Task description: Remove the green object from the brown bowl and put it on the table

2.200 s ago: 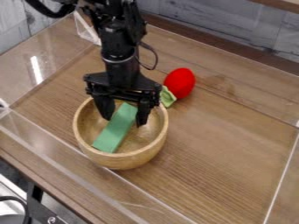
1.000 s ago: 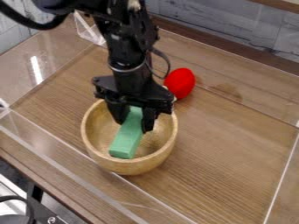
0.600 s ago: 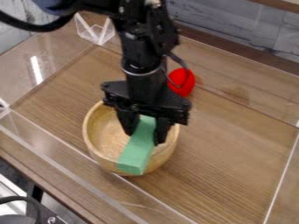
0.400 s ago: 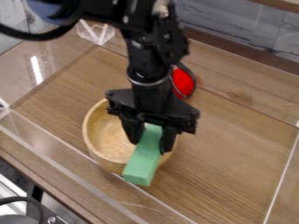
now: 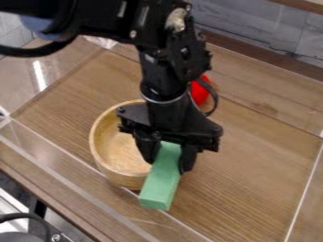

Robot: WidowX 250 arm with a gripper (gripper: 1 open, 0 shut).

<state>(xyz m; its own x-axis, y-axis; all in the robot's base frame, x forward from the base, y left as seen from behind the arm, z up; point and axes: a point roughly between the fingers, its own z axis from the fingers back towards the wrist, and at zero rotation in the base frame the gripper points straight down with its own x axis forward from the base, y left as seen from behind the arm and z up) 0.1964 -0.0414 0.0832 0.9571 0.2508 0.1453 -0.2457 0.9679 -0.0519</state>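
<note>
My gripper (image 5: 172,156) points straight down and is shut on the upper end of the green object (image 5: 161,182), a flat light green block. The block hangs tilted, its lower end out past the near right rim of the brown bowl (image 5: 111,151), above the table (image 5: 252,151). The wooden bowl sits just left of the gripper and shows nothing inside it. The black arm hides the bowl's far right rim.
A red round toy (image 5: 198,92) lies behind the arm, mostly hidden by it. Clear acrylic walls (image 5: 51,198) edge the tabletop at the front, left and right.
The gripper has carried the green object up out of the bowl and toward the near right, over the bowl's rim. The bowl has shifted a little toward the near right.
</note>
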